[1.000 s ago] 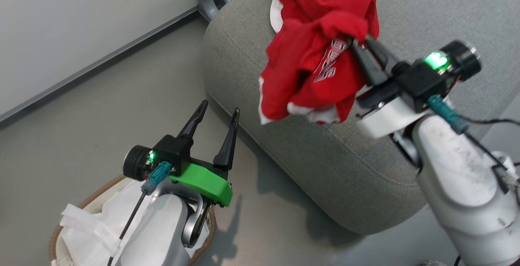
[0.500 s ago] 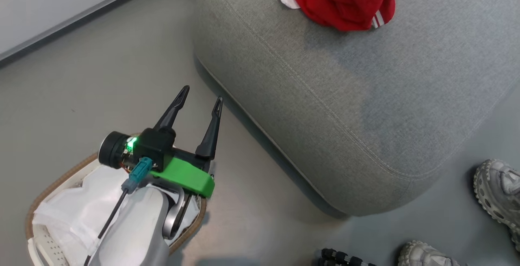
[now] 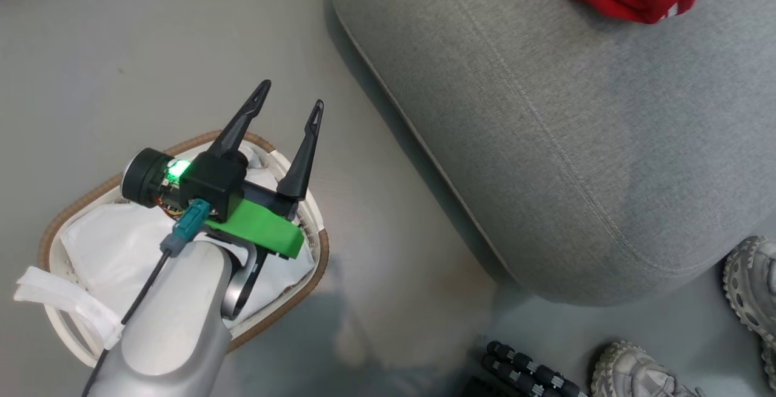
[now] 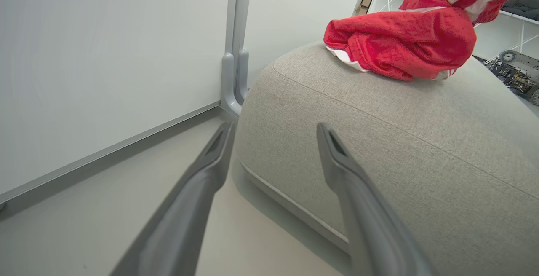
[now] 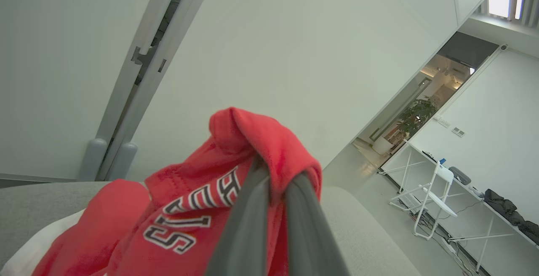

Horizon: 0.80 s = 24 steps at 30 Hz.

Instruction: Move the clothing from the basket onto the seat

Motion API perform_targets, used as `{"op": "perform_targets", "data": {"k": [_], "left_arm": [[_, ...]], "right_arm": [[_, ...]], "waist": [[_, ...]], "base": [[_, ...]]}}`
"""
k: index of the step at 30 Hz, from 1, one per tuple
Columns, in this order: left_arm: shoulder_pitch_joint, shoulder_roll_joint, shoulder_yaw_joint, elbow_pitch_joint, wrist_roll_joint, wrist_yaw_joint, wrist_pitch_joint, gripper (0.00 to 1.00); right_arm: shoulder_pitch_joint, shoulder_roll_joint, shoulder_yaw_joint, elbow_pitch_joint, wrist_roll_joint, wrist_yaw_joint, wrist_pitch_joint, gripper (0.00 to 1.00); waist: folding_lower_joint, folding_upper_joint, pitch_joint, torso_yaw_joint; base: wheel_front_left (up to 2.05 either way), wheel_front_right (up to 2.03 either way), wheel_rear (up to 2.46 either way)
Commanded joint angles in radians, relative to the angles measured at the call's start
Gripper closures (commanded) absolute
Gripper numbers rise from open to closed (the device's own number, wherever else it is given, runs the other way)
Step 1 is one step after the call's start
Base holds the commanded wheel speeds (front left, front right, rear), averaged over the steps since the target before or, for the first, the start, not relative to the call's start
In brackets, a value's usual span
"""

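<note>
- Right pincer (image 5: pixel 273 170) is clamping a fold of the lettered red garment (image 5: pixel 181 213), holding it above the seat (image 5: pixel 370 234).
- Left pincer (image 3: pixel 290 97) is hovering wide, empty, over the basket (image 3: pixel 322 251).
- Other clothing (image 4: pixel 396 48) is lying on the seat top.
- Risk: fabric snagging on the fingers at release and getting dragged back off.

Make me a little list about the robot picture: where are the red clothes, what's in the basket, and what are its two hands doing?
clothing: red, a heap on the seat
basket: white liner showing, no red seen
left gripper: open, above the basket, holding nothing
right gripper: fingers shut on lettered red clothing
nearby: a person's shoes on the floor
</note>
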Motion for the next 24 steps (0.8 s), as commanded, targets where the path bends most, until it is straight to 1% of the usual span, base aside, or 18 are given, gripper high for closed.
{"op": "perform_targets", "data": {"k": [1, 4, 8, 13, 15, 16, 17, 18, 19, 24], "left_arm": [[-0.025, 0.015, -0.002, -0.004, -0.002, -0.005, 0.000, 0.00], [-0.041, 0.035, -0.003, -0.001, -0.001, -0.004, 0.000, 0.00], [-0.051, 0.041, -0.013, 0.003, -0.001, -0.004, 0.000, 0.00], [-0.056, 0.029, -0.027, 0.009, -0.004, -0.004, 0.000, 0.00], [-0.063, 0.025, -0.031, 0.018, -0.009, -0.004, 0.000, 0.00], [-0.063, 0.024, -0.030, 0.021, -0.012, -0.004, 0.000, 0.00], [-0.063, 0.024, -0.030, 0.024, -0.012, -0.004, 0.000, 0.00], [-0.062, 0.023, -0.028, 0.027, -0.013, -0.004, 0.000, 0.00], [-0.060, 0.021, -0.026, 0.031, -0.017, -0.004, 0.000, 0.00], [-0.035, 0.004, -0.016, 0.046, -0.023, -0.004, 0.000, 0.00]], "right_arm": [[0.017, 0.015, -0.014, 0.016, 0.003, -0.002, 0.000, 1.00], [0.050, 0.059, -0.040, 0.060, 0.012, -0.001, 0.000, 1.00], [0.092, 0.104, -0.076, 0.112, 0.013, -0.001, 0.000, 1.00], [0.149, 0.152, -0.126, 0.152, 0.004, -0.001, 0.000, 1.00], [0.175, 0.174, -0.151, 0.137, 0.010, -0.002, 0.000, 1.00], [0.185, 0.176, -0.152, 0.132, 0.007, -0.001, 0.000, 0.98], [0.201, 0.181, -0.146, 0.125, 0.002, -0.001, 0.000, 0.65], [0.211, 0.185, -0.148, 0.118, 0.001, -0.001, 0.000, 0.53], [0.223, 0.186, -0.152, 0.106, 0.002, -0.002, 0.000, 0.00], [0.293, 0.192, -0.142, 0.050, 0.011, -0.001, 0.000, 0.00]], "waist": [[-0.0001, -0.0001, 0.092, 0.064], [-0.0001, -0.0001, 0.133, 0.074], [-0.0001, -0.0001, 0.163, 0.082], [-0.0001, -0.0001, 0.163, 0.083], [-0.0001, -0.0001, 0.151, 0.078], [-0.0001, -0.0001, 0.144, 0.076], [-0.0001, -0.0001, 0.135, 0.073], [-0.0001, -0.0001, 0.127, 0.071], [-0.0001, -0.0001, 0.116, 0.069], [-0.0001, -0.0001, 0.049, 0.059]], "base": [[0.00, 0.00, 0.00], [0.00, 0.00, 0.00], [0.00, 0.00, 0.00], [0.00, 0.00, 0.00], [0.00, 0.00, 0.00], [0.00, 0.00, 0.00], [0.00, 0.00, 0.00], [0.00, 0.00, 0.00], [0.00, 0.00, 0.00], [0.00, 0.00, 0.00]]}}
